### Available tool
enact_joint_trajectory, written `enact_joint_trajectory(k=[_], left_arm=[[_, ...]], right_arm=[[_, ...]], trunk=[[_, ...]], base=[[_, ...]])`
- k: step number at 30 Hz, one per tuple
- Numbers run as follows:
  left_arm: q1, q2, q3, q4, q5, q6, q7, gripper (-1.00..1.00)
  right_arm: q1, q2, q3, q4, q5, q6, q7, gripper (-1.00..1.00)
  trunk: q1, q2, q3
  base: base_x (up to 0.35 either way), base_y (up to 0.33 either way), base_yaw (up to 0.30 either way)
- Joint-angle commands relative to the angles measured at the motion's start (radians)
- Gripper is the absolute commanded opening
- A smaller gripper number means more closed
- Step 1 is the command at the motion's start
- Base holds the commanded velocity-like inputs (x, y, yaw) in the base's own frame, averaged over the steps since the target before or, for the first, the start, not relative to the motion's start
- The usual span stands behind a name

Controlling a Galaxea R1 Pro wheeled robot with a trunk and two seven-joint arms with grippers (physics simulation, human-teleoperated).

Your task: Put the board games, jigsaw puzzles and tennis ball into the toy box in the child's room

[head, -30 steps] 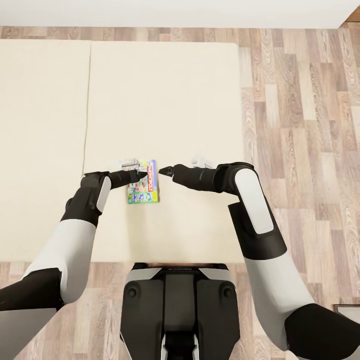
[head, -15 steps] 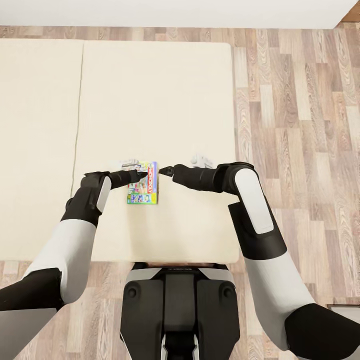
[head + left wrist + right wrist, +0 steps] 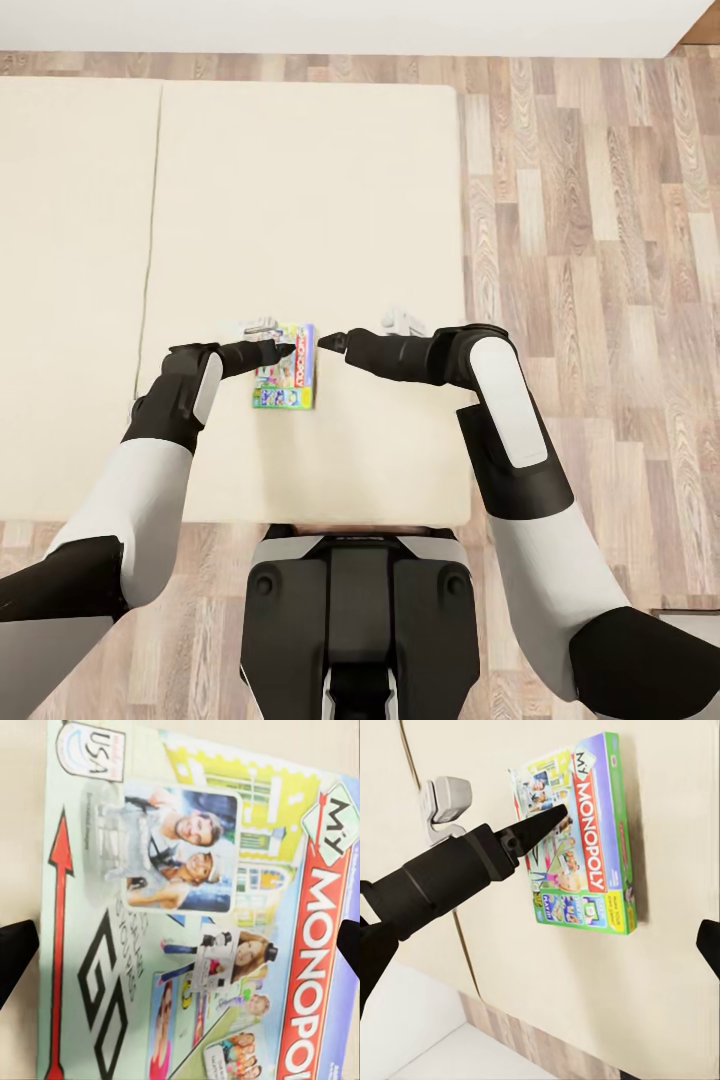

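Robot stands at the foot edge of the bed (image 3: 330,200); one board game (image 3: 285,366) lies flat on the beige mattress, directly beneath and just ahead of the left gripper (image 3: 283,351); it is the pale blue-green Monopoly box with a red band.

Left gripper hovers over the box's far half; in the left wrist view its two fingertips (image 3: 15,952) stand wide apart, one past each long side of the lid, nothing between them but the box face (image 3: 187,915) below; no contact can be made out.

Right gripper (image 3: 328,343) is just beside the box's far long edge, pointing at the left one; how far its jaws stand apart cannot be told; it seems to carry nothing; the right wrist view shows the box (image 3: 581,844) lying clear on the mattress with the left arm's finger over it.

Risks, as judgement: box is thin and flat on soft bedding, so fingers may press into the mattress and skid over the lid; a one-sided pinch could tilt it and let it slip; the two grippers are near and could clash.
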Motion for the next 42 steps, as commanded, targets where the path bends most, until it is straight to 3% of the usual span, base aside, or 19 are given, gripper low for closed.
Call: enact_joint_trajectory(k=[1, 42], left_arm=[[0.0, -0.001, 0.005, -0.001, -0.001, 0.007, -0.005, 1.0], [0.0, -0.012, 0.005, -0.003, -0.002, 0.007, -0.008, 1.0]], right_arm=[[0.0, 0.0, 0.0, -0.001, -0.009, 0.002, -0.01, 1.0], [-0.001, 0.0, 0.0, 0.001, -0.009, 0.004, -0.01, 1.0]], trunk=[[0.001, -0.002, -0.001], [0.001, -0.002, -0.001]], base=[[0.0, -0.211, 0.0], [-0.005, -0.112, 0.0]])
